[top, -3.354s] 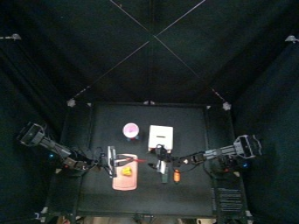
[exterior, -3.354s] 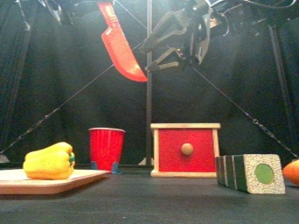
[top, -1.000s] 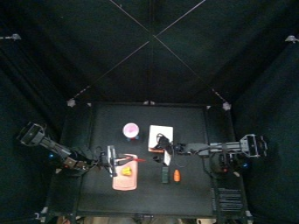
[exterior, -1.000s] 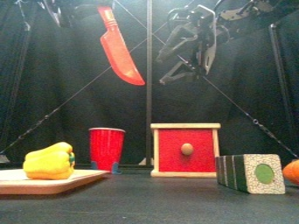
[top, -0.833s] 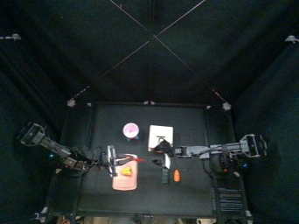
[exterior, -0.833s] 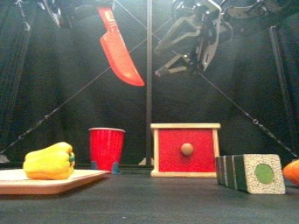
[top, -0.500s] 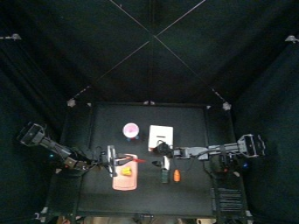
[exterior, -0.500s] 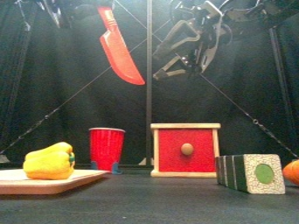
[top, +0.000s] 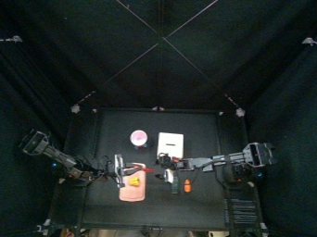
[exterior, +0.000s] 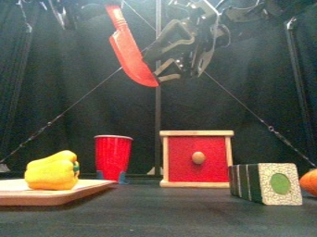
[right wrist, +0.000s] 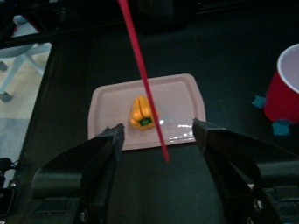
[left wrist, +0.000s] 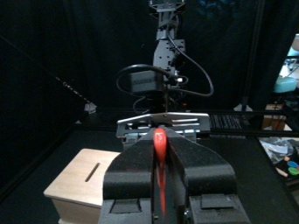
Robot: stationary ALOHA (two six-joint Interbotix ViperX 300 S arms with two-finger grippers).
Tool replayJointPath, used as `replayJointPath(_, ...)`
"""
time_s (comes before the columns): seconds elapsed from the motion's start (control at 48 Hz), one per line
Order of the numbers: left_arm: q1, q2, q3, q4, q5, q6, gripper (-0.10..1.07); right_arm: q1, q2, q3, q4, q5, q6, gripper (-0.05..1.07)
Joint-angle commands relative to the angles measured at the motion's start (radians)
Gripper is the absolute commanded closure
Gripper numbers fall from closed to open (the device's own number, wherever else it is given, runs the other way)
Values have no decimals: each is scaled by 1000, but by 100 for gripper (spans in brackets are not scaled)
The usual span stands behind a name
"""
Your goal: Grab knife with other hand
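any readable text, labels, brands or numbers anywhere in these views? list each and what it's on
None readable in any view.
Knife: plain red, no marking.
Red cup: no print.
Red box: only a round knob, no label.
Block: a green circle on its face, no text.
Board and pepper: unmarked.
Clutter past the curtains in the left wrist view: too small and blurred to tell.

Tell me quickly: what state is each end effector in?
Left end effector: closed on the knife, held high.
Right end effector: open, empty, close to the blade.
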Motion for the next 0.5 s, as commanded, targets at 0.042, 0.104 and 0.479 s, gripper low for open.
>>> replayJointPath(0.042,-2,9,-26,11,46,-3,52,-2,14,-54,3,28,0,8)
replayJointPath(0.104,-3,14,-25,12,60,-3,52,2,25,-71,3,48,-2,8)
replayJointPath(0.479,-3,21,-26,15,69,-3,52,5,64,-117,-3,69,-2,8)
